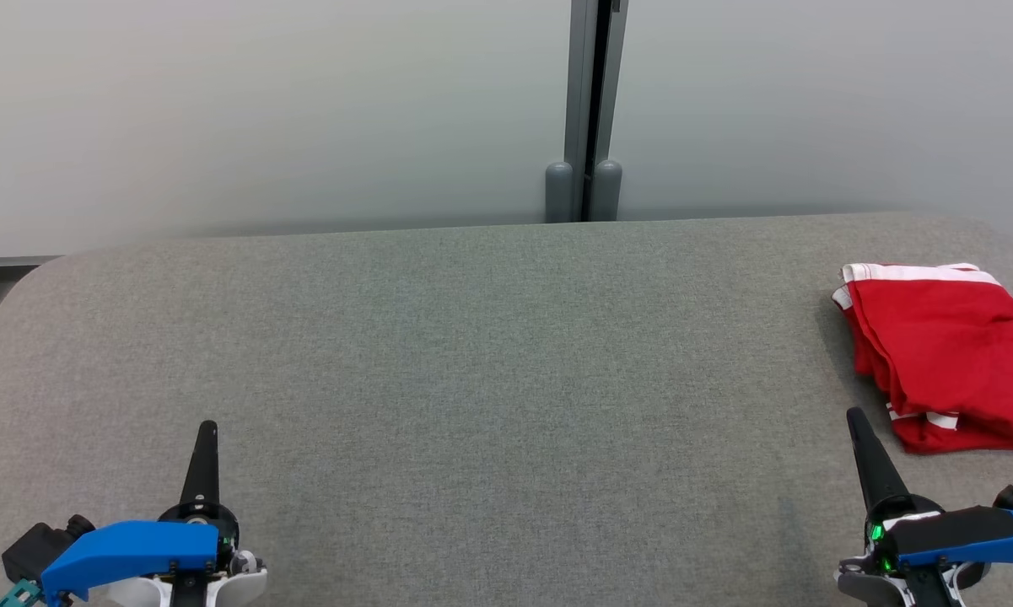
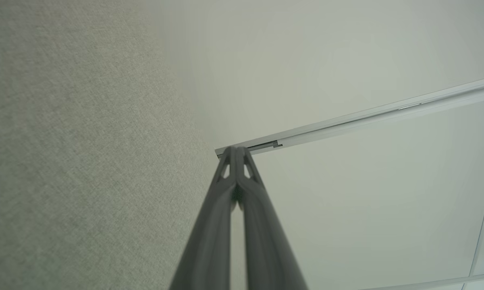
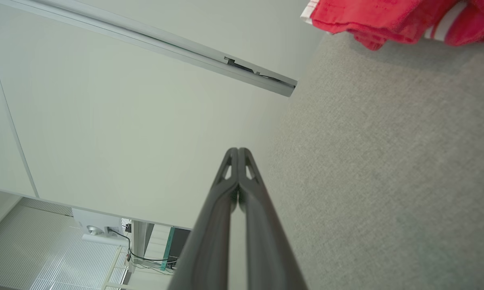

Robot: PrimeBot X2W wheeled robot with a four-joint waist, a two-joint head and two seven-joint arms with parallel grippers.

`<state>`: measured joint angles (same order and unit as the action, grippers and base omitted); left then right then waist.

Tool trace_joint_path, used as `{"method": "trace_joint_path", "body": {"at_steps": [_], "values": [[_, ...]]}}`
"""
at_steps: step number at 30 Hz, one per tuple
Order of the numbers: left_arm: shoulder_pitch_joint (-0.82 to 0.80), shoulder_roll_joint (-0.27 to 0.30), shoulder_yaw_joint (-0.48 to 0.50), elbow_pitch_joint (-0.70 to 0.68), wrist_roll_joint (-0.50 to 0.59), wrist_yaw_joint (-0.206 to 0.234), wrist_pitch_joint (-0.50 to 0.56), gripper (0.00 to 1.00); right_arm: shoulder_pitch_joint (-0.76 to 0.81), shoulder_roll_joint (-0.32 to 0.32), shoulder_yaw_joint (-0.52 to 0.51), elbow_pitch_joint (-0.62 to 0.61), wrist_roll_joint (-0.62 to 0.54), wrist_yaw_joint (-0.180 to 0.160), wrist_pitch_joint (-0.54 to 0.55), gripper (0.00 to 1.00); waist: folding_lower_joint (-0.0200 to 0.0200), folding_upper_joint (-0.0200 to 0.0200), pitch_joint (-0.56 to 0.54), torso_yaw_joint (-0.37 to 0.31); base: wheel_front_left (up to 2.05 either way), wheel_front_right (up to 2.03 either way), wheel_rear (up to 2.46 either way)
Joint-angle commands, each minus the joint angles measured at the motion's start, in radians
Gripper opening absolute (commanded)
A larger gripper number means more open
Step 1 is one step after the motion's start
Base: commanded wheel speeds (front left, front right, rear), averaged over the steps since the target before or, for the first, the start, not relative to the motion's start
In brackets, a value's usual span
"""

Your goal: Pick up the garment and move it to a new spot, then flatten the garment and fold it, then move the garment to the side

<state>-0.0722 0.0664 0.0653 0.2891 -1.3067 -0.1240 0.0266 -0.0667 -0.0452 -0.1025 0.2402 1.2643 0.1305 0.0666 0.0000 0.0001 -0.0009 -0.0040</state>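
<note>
Your grey table [image 1: 472, 354] carries the red garment [image 1: 953, 354] at its far right. It looks folded, though the frame edge cuts it off. Your left gripper [image 1: 207, 432] and right gripper [image 1: 856, 419] are clenched empty, the right near the garment.

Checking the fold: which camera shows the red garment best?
Head view: the red garment lies folded on the right of the table, mostly in frame. The right wrist view catches only a strip of its edge; the left wrist view faces table and wall.
</note>
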Motion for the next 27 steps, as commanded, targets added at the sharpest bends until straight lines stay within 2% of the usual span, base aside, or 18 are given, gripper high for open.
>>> {"method": "trace_joint_path", "body": {"at_steps": [1, 27], "values": [[-0.024, 0.002, 0.009, -0.012, -0.018, -0.007, 0.007, 0.0, -0.021, -0.007, -0.003, -0.005, 0.023, 0.0, 0.004, 0.0, 0.0, -0.0001, 0.0, 0.0, 0.0, 0.0, 0.0], [-0.038, -0.011, 0.039, -0.035, -0.212, -0.01, 0.062, 0.0, -0.038, -0.008, -0.01, 0.002, 0.243, 0.0, 0.035, 0.0, 0.0, -0.0001, 0.003, 0.003, 0.0, 0.0, 0.0]]}}
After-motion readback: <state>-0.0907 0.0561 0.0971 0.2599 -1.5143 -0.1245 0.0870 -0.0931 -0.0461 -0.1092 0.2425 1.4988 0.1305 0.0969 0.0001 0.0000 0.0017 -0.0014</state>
